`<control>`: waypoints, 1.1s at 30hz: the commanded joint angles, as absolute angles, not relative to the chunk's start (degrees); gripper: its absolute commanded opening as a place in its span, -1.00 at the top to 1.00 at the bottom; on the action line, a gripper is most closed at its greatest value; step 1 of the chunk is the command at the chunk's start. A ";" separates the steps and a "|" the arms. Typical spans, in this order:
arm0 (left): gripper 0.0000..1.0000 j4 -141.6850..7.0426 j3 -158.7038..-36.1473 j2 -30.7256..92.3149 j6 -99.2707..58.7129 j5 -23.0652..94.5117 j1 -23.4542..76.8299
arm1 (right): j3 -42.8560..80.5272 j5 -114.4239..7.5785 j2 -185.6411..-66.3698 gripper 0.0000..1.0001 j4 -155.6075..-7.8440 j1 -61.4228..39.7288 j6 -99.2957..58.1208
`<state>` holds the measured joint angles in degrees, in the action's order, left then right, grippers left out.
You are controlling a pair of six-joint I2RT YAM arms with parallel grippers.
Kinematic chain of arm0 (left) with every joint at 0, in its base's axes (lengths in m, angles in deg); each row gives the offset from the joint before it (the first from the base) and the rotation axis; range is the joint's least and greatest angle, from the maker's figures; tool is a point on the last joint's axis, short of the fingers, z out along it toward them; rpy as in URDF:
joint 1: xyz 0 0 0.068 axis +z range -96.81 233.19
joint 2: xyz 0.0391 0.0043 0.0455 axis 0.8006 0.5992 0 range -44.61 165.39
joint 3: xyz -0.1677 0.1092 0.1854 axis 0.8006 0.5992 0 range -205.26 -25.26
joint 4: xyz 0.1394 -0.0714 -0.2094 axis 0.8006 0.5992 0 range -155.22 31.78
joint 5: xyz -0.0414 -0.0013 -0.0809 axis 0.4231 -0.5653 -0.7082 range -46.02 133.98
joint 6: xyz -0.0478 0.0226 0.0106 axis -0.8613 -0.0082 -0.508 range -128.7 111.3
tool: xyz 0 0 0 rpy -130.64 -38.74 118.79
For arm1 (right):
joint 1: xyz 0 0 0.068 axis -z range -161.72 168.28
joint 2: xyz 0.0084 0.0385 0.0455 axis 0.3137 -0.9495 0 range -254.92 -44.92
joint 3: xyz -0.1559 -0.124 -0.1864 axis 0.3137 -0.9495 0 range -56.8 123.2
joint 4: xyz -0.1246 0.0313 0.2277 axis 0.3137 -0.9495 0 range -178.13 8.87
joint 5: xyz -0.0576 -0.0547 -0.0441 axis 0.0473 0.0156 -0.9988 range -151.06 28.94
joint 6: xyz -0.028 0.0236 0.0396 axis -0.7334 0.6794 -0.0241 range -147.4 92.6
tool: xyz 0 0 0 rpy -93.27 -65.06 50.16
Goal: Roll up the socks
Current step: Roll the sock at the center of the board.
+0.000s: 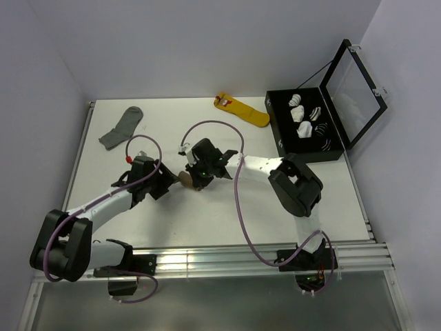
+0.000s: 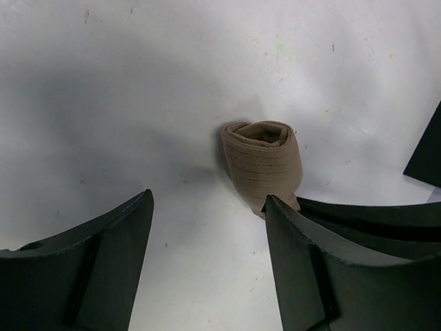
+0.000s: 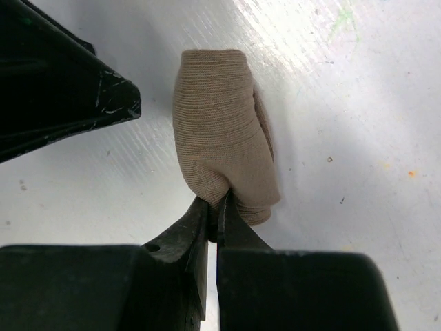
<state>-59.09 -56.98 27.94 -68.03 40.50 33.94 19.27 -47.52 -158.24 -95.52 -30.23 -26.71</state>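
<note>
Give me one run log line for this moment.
task: roll socks | tan sock: rolled up | right gripper: shut on sock's end | left gripper: open, holding nothing

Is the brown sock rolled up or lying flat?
Rolled up. The brown sock is a tight bundle, with spiral layers showing at its end.

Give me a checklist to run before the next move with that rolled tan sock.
1. The tan-brown fabric sock is rolled into a compact bundle: ok.
2. The right gripper is shut on the roll's end: ok.
3. The left gripper is open and apart from the roll: ok.
4. The black hinged box has its lid up: ok.
5. The sock's loose end is tucked in: cannot tell, the fingers hide it.
</note>
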 commanded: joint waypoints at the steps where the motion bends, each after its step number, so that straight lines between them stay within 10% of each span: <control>1: -0.42 -71.09 -54.27 26.14 -71.45 42.31 33.24 | 18.17 -41.04 -162.96 1.00 -104.51 -29.36 -25.56; 22: -0.41 -91.50 -46.79 36.60 -79.10 43.72 29.72 | 19.23 -29.16 -166.04 1.00 -103.98 -25.14 -23.97; 33: 0.28 -87.37 -47.32 36.69 -76.99 46.71 29.37 | 18.35 -29.16 -165.07 1.00 -102.75 -24.61 -23.18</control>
